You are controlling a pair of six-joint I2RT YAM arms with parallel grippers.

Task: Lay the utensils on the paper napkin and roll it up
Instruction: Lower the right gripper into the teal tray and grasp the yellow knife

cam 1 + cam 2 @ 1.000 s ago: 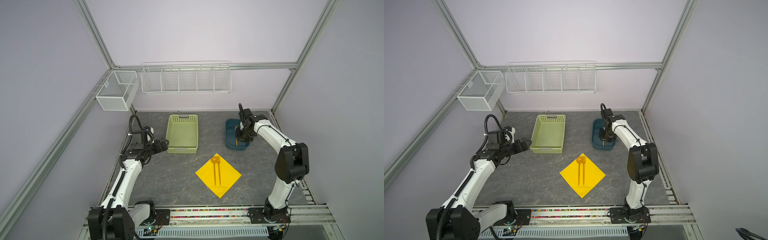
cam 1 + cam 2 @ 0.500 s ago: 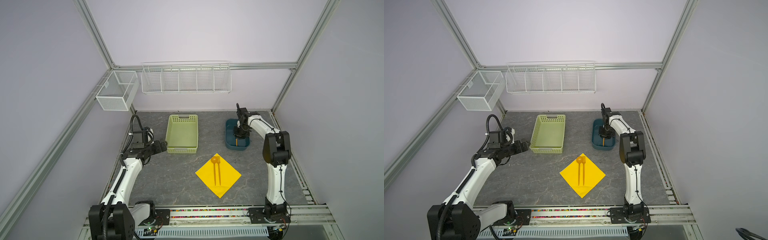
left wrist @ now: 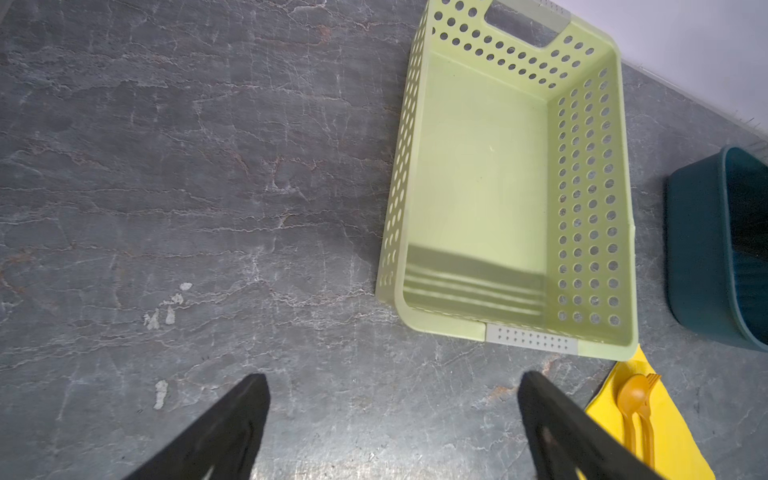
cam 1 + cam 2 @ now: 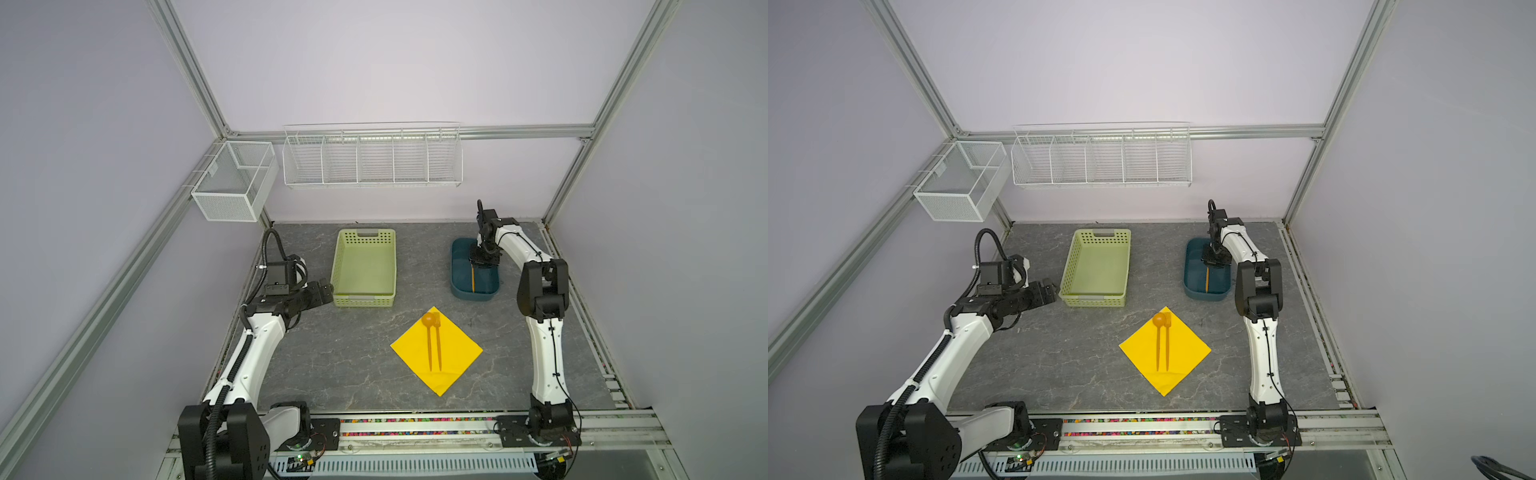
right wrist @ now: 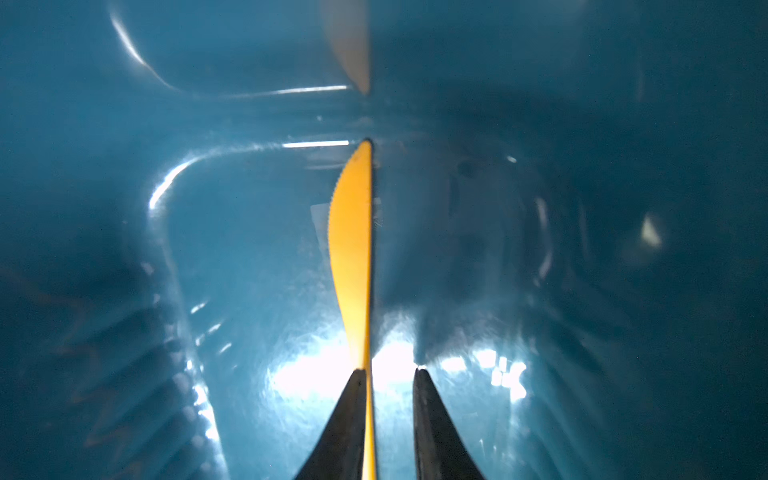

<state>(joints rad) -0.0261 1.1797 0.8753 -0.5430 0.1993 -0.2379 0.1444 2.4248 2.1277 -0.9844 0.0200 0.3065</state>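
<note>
Knife (image 5: 351,249) betw. tips of part-open R claw (image 5: 389,372), gap visible in R wrist view only; L claw (image 3: 394,376) wide-open, empty.

In the right wrist view the blue tub (image 5: 124,216) has a patch of glare, with its rim out of frame. The orange knife (image 5: 351,249) runs off the picture's edge between the fingers of the right gripper (image 5: 390,372), so its handle end is unseen. Whether it sits on the floor or just above it cannot be told. In both top views that gripper's fingertips are hidden down inside the tub and cover the knife's farther end. In the left wrist view the tub is cut by the picture's edge. There the yellow napkin (image 3: 673,424) lies partly behind a finger (image 3: 561,440) of the left gripper (image 3: 395,376), and the spoon (image 3: 629,399) and fork (image 3: 649,428) handles run out of frame.
</note>
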